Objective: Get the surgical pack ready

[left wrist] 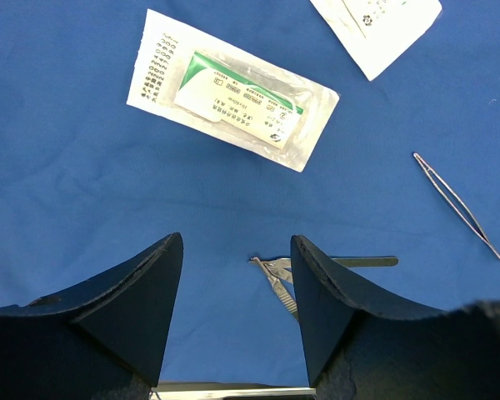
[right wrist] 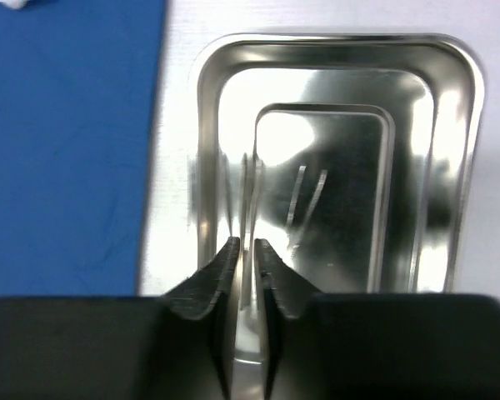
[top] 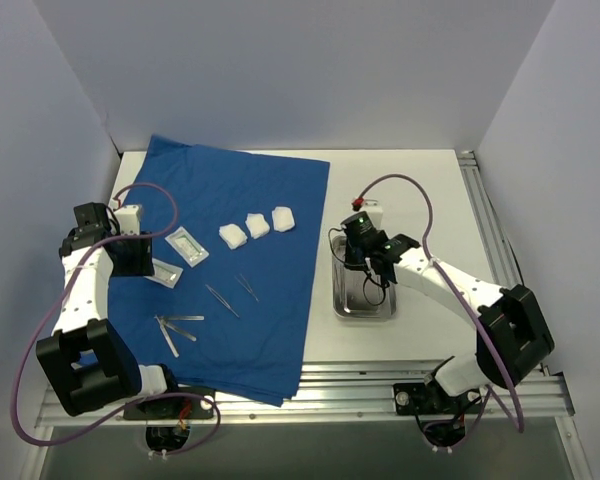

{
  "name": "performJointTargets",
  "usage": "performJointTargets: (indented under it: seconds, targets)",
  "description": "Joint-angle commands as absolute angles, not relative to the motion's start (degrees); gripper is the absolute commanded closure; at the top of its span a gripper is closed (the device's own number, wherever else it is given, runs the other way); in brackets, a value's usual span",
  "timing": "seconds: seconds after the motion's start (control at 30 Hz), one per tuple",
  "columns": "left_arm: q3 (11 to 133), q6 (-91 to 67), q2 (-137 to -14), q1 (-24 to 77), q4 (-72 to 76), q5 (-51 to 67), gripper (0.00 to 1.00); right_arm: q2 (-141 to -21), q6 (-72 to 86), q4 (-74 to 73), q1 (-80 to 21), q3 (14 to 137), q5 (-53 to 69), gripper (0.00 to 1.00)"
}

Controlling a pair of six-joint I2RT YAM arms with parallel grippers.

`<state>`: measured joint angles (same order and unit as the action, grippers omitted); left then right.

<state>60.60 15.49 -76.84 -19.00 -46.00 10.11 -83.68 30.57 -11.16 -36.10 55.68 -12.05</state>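
Where cloth [top: 240, 200] ends, tray [top: 363, 314] just beside

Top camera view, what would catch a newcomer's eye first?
The big blue sheet covers the table's left half, with three white gauze pads, two packets and thin metal instruments laid on it. Right of it a shiny steel tray sits on bare table, the right claw low over it, jaws nearly together. The left claw hangs open above the sheet.
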Motion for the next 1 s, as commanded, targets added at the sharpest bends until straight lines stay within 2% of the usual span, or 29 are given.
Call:
performJointTargets:
  seconds: [0.0, 0.1, 0.3, 0.97]
  targets:
    - [61.7, 16.0, -76.38, -19.07, -44.82, 11.07, 0.36, -82.88, 31.12, -13.36, -32.79, 51.95, -13.54, 0.95]
    - [61.79, 16.0, -76.38, -19.07, -44.82, 11.07, 0.36, -85.59, 30.32, -12.92, -31.99, 50.54, -13.36, 1.0]
    - [61.79, 16.0, -76.11, -19.07, -45.0, 10.99, 0.36, -91.13, 29.97, -9.85, -31.82, 48.96, -12.48, 1.0]
    - [61.79, 16.0, -76.46, -18.98, -44.82, 10.81, 0.36, -95.19, 32.34, -3.43, -32.17, 48.34, -6.51, 1.0]
